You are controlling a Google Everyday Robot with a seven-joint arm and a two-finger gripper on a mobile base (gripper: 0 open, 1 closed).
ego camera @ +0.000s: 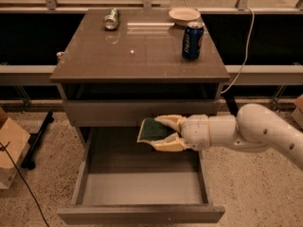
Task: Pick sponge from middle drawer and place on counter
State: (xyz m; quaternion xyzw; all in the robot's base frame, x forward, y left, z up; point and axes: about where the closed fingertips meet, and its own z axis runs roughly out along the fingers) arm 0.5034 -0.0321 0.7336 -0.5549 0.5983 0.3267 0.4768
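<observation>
While over the middle drawer [142, 189], hand [156, 132] around sponge [152, 128], long axis left-right.

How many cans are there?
2. A blue can stands on the counter at right; a silver can lies at its back left. The claw holds the sponge above the open drawer.
</observation>
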